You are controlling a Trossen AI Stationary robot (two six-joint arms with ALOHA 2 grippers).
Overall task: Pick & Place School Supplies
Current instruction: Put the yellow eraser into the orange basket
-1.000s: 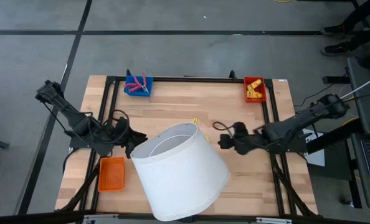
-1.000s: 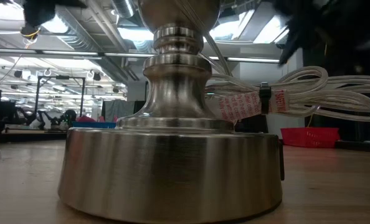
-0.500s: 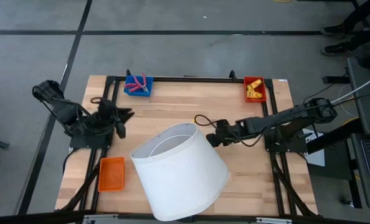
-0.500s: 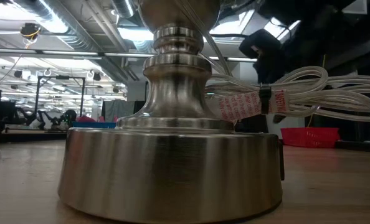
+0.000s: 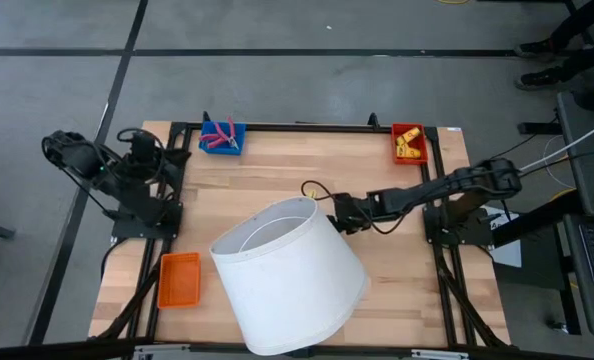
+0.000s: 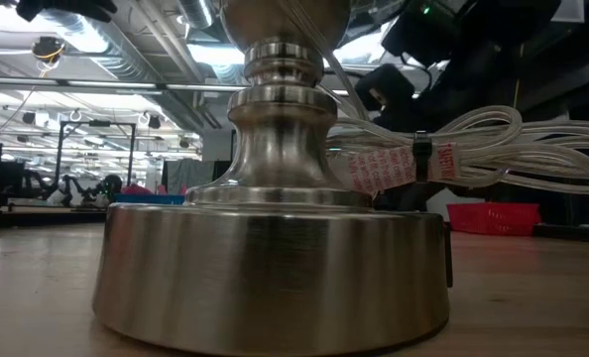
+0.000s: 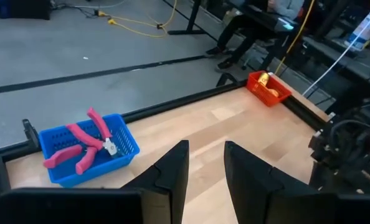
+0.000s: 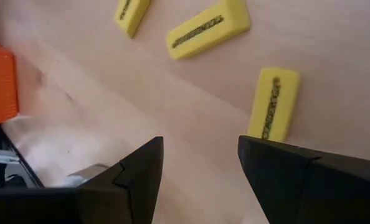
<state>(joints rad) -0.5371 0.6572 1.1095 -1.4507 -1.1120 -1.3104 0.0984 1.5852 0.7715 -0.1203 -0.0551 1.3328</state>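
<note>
Three yellow blocks with dark marks lie flat on the wooden table in the right wrist view: one (image 8: 273, 104) just ahead of the fingers, two farther off (image 8: 208, 26) (image 8: 132, 14). My right gripper (image 8: 200, 180) (image 5: 337, 213) is open and hangs low at the white lampshade's far right rim, touching nothing. From above all but one of the blocks are hidden. Pink-handled pliers (image 7: 88, 144) (image 5: 222, 136) lie in the blue tray (image 7: 119, 134). My left gripper (image 7: 205, 171) (image 5: 149, 152) is raised over the table's far left corner, open by a narrow gap with nothing in it.
The big white lampshade (image 5: 287, 275) covers the table's middle and near part. Its metal base (image 6: 275, 268) and bundled white cord (image 6: 473, 149) fill the low view. An orange tray (image 5: 179, 278) sits near left, and a red tray (image 5: 409, 143) with yellow pieces far right.
My left gripper has drawn back from the lampshade toward the table's left edge, risen, and tipped up toward level. My right gripper has gone toward the table's left, sinking to the lampshade's rim. Neither gripper's gap has changed.
</note>
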